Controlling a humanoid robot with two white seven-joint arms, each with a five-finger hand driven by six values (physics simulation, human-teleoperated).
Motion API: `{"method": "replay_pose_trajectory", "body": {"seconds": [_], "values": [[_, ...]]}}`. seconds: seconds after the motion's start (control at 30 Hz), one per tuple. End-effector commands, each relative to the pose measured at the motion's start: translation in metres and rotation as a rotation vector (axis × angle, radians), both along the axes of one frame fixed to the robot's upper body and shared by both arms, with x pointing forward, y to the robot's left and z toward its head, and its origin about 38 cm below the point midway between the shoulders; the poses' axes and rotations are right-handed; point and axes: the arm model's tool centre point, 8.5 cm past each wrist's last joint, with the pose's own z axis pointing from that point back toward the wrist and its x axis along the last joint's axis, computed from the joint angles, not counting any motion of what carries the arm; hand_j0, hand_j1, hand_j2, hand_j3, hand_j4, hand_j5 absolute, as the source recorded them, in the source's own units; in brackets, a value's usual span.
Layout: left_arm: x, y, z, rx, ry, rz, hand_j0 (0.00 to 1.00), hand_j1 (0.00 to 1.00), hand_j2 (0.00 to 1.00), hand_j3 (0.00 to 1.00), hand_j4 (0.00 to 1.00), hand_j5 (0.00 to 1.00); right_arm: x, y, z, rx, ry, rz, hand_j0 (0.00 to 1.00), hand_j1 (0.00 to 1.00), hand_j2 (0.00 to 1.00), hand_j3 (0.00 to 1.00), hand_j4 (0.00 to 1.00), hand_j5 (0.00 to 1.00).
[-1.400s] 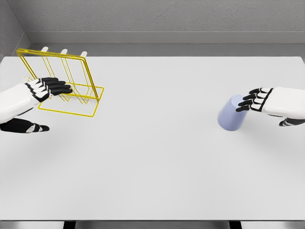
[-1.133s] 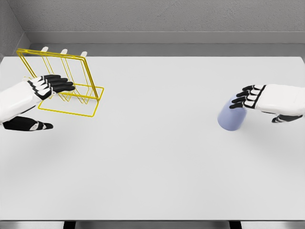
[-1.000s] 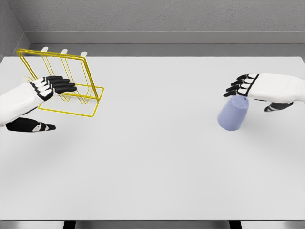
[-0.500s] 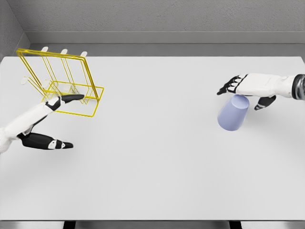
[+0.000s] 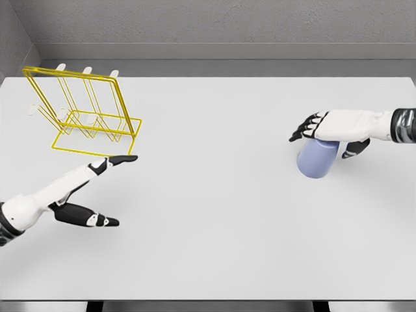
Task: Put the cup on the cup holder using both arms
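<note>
A lavender cup point(image 5: 316, 162) stands upside down on the white table point(image 5: 208, 227) at the right. My right hand point(image 5: 318, 146) lies over its top: the fingers point(image 5: 303, 129) reach past the cup's left side and the thumb point(image 5: 354, 149) sits at its right side, not clearly closed around it. The yellow wire cup holder point(image 5: 70, 73) stands at the far left. My left hand point(image 5: 123, 190) is open, low at the front left, its fingers point(image 5: 120, 158) stretched flat just in front of the holder's base, its thumb spread toward me.
White pegs point(image 5: 86, 69) show behind the holder's top rail. A grey wall runs along the table's far edge, and the table's front edge lies near the bottom of the picture.
My left hand has pulled out of the holder toward me and flattened out. My right hand has risen, turned and settled down over the cup's top. The cup barely moved.
</note>
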Motion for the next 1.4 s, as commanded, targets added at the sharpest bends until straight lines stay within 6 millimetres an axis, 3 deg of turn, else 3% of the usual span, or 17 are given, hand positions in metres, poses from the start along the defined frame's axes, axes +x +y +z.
{"method": "replay_pose_trajectory", "body": {"seconds": [0.0, 0.2, 0.3, 0.43, 0.73, 1.1, 1.27, 1.37], "values": [[-0.003, -0.006, -0.006, 0.001, 0.009, -0.016, 1.00, 1.00, 1.00, 1.00, 1.00, 1.00, -0.004, 0.002, 0.003, 0.002, -0.003, 0.013, 1.00, 1.00, 1.00, 1.00, 1.00, 1.00], [-0.003, -0.015, -0.010, -0.045, 0.019, -0.015, 1.00, 1.00, 1.00, 1.00, 1.00, 1.00, -0.006, 0.004, 0.001, -0.013, 0.011, 0.022, 1.00, 1.00, 1.00, 1.00, 1.00, 1.00], [0.013, -0.016, 0.007, -0.186, 0.047, 0.031, 1.00, 1.00, 1.00, 1.00, 1.00, 1.00, -0.008, 0.007, 0.002, -0.013, 0.009, 0.035, 0.94, 0.94, 0.94, 0.94, 0.94, 0.94], [0.026, -0.033, 0.015, -0.323, 0.108, 0.020, 1.00, 1.00, 1.00, 1.00, 1.00, 1.00, -0.008, 0.008, 0.002, -0.015, 0.007, 0.037, 0.90, 0.90, 0.90, 0.90, 0.90, 0.90], [0.014, -0.044, -0.002, -0.304, 0.175, -0.026, 1.00, 1.00, 1.00, 1.00, 1.00, 1.00, -0.007, 0.008, 0.002, -0.029, 0.001, 0.042, 0.77, 0.77, 0.77, 0.77, 0.77, 0.77], [0.007, -0.040, -0.004, -0.166, 0.151, -0.106, 1.00, 1.00, 1.00, 1.00, 1.00, 1.00, -0.006, 0.007, 0.006, -0.024, -0.009, 0.036, 0.64, 0.64, 0.64, 0.64, 0.64, 0.64], [0.009, -0.040, -0.011, -0.238, 0.261, -0.057, 1.00, 1.00, 1.00, 1.00, 1.00, 1.00, -0.005, 0.006, 0.009, -0.026, -0.010, 0.034, 0.60, 0.60, 0.60, 0.60, 0.60, 0.60], [0.015, -0.039, -0.012, -0.332, 0.347, -0.008, 1.00, 1.00, 1.00, 1.00, 1.00, 1.00, -0.009, 0.010, 0.022, -0.032, -0.025, 0.053, 0.57, 0.57, 0.57, 0.57, 0.57, 0.57]]}}
